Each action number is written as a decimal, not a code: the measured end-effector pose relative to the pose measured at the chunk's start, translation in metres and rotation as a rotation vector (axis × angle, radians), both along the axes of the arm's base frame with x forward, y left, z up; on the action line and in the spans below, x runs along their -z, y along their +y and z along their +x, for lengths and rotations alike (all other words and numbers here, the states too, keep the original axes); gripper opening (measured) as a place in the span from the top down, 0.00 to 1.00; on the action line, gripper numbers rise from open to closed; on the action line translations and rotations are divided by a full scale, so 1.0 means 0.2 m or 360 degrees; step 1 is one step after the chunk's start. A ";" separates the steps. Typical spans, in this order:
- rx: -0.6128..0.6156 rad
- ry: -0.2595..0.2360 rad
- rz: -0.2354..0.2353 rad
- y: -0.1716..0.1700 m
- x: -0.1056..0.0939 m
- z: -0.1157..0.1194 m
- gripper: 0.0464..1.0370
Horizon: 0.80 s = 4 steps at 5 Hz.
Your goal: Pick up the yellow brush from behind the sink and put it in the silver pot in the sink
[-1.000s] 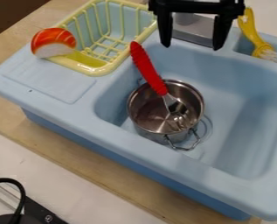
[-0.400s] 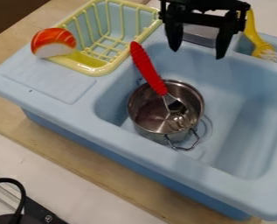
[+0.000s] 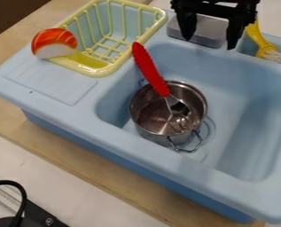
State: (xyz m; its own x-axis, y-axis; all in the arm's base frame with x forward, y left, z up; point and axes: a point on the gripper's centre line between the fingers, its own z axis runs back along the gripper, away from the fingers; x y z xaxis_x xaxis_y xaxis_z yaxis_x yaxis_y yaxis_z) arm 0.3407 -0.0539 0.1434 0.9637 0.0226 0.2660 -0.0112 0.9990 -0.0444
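My gripper (image 3: 210, 44) has slid right — fingers open and empty — leaving it farther from the red-handled utensil (image 3: 148, 68) in the metal pot (image 3: 157, 138).

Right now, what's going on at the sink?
The gripper hangs open and holds nothing, over the back edge of the blue sink. In the basin stands a metal pot with a red-handled utensil leaning in it. A yellow brush lies at the back; a sushi-like toy rests by the yellow rack.

A grey rectangular piece (image 3: 208, 35) lies on the blue sink's back rim (image 3: 165, 41), near a slanting, white-bristled yellow brush (image 3: 261, 41).
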 end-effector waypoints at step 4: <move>0.0141 -0.0319 -0.0054 0.01 -0.07 0.16 0.04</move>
